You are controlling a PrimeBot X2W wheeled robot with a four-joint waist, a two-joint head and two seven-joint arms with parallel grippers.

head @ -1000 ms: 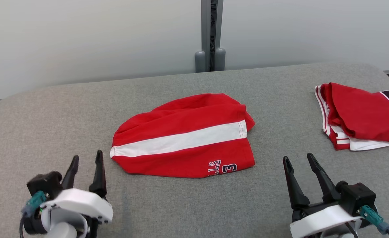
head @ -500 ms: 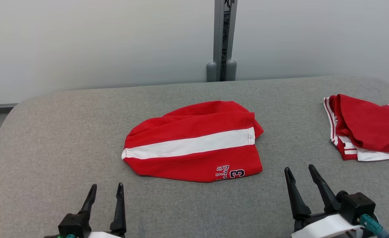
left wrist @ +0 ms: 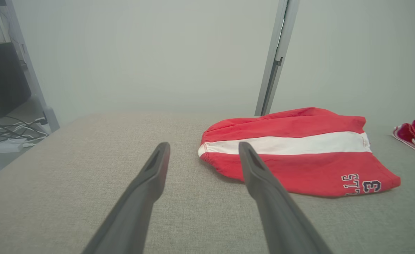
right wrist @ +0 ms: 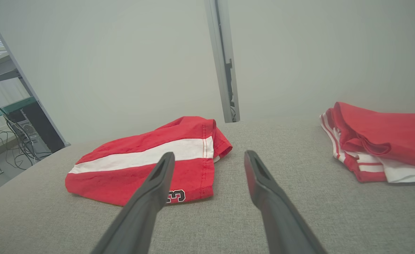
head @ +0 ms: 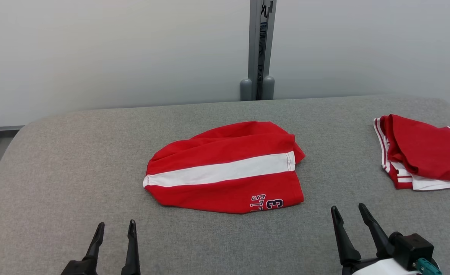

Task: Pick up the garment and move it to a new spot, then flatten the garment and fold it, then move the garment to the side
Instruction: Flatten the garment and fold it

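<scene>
Sagging on woven grey table (head: 56,152) lies rounded red garment (head: 225,152) — left gripper (head: 116,226), right gripper (head: 347,208) jaws spread.

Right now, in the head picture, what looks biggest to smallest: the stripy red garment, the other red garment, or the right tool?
1. Stripy red garment, mid-table.
2. Other red garment, at the right; the picture's edge cuts it off, so its full size is unknown.
3. Right tool, smallest-looking though nearest the camera.
</scene>
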